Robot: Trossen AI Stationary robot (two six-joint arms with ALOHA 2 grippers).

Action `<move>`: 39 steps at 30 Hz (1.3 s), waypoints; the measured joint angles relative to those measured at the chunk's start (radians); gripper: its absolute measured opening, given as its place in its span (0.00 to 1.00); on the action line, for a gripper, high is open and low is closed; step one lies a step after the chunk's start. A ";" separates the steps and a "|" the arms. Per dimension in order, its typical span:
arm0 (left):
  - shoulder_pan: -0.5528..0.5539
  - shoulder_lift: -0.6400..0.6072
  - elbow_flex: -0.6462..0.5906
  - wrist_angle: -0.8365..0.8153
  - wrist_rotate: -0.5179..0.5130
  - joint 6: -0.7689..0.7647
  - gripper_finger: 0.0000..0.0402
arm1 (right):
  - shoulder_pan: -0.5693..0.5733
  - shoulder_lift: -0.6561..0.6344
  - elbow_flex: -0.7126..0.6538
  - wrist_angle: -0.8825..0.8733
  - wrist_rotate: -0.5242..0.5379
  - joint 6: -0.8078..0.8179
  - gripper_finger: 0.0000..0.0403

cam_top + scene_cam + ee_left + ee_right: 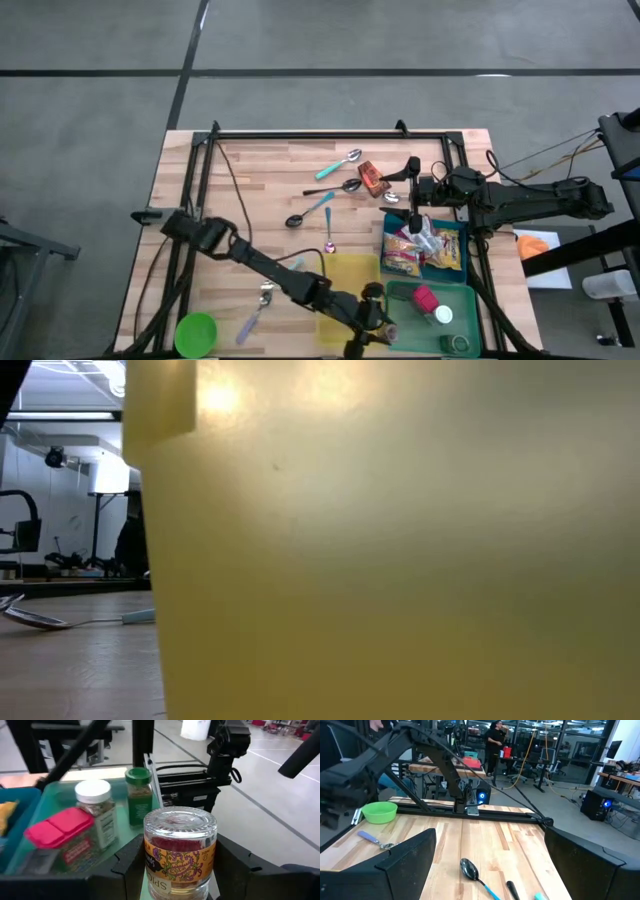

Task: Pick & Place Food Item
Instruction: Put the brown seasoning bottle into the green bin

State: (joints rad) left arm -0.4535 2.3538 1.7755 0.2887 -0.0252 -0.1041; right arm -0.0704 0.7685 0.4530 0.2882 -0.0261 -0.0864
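Now left hand (180, 870) grips spice jar (180, 851) beside green bin (470, 300).

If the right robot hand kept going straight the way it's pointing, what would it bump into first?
Probably the black metal frame at the table's far edge, straight ahead of the open right end effector, though depth is hard to judge.

Left tool (180, 865) grips spice jar (180, 851) beside green tray (60, 800).

A robotics lab or workshop. Past the wooden table (485, 832) lie a bare concrete floor (560, 812), more workbenches (452, 767), cables (530, 767), glass partitions (580, 745) and a standing person (495, 740). Stands (98, 510) and gear line a white wall (70, 490).
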 joint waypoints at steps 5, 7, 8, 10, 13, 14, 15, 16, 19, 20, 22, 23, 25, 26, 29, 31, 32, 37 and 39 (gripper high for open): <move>0.021 0.074 0.075 -0.029 0.000 -0.016 0.45 | 0.000 0.000 0.000 0.000 0.000 0.000 0.92; 0.030 0.090 0.087 -0.031 -0.006 -0.033 0.45 | 0.000 0.000 0.000 0.000 0.000 0.000 0.92; 0.033 0.096 0.091 -0.028 -0.009 -0.040 0.45 | 0.000 0.000 0.000 0.000 0.000 0.000 0.92; 0.042 0.097 0.091 -0.028 -0.029 -0.070 0.45 | 0.000 0.000 0.000 0.000 0.000 0.000 0.92; 0.056 0.097 0.080 -0.024 -0.046 -0.116 0.45 | 0.000 0.000 0.000 0.000 0.000 0.000 0.92; 0.059 0.097 0.077 -0.030 -0.054 -0.124 0.45 | 0.000 0.000 0.000 0.000 0.000 0.000 0.92; 0.061 0.097 0.073 -0.032 -0.063 -0.129 0.45 | 0.000 0.000 0.000 0.000 0.000 0.000 0.92; 0.062 0.097 0.069 -0.035 -0.068 -0.131 0.45 | 0.000 0.000 0.000 0.000 0.000 0.000 0.92; 0.060 0.097 0.063 -0.039 -0.066 -0.133 0.45 | 0.000 0.000 0.000 0.000 0.000 0.000 0.92; 0.060 0.097 0.062 -0.040 -0.064 -0.133 0.45 | 0.000 0.000 0.000 0.000 0.000 0.000 0.92; 0.060 0.097 0.055 -0.040 -0.064 -0.133 0.45 | 0.000 0.000 0.000 0.000 0.000 0.000 0.92; 0.061 0.097 0.052 -0.041 -0.064 -0.133 0.45 | 0.000 0.000 0.000 0.000 0.000 0.000 0.92; 0.062 0.097 0.052 -0.045 -0.064 -0.133 0.45 | 0.000 0.000 0.000 0.000 0.000 0.000 0.92; 0.062 0.097 0.052 -0.046 -0.065 -0.133 0.45 | 0.000 0.000 0.000 0.000 0.000 0.000 0.92; 0.062 0.097 0.052 -0.047 -0.065 -0.132 0.45 | 0.000 0.000 0.000 0.000 0.000 0.000 0.92; 0.061 0.097 0.052 -0.047 -0.065 -0.132 0.45 | 0.000 0.000 0.000 0.000 0.000 0.000 0.92; 0.061 0.097 0.052 -0.047 -0.065 -0.132 0.45 | 0.000 0.000 0.000 0.000 0.000 0.000 0.92; 0.061 0.097 0.052 -0.050 -0.065 -0.132 0.45 | 0.000 0.000 0.000 0.000 0.000 0.000 0.92; 0.061 0.097 0.051 -0.049 -0.065 -0.132 0.45 | 0.000 0.000 0.000 0.000 0.000 0.000 0.92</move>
State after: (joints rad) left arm -0.3927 2.4504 1.8267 0.2397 -0.0898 -0.2363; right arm -0.0704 0.7685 0.4526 0.2882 -0.0257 -0.0864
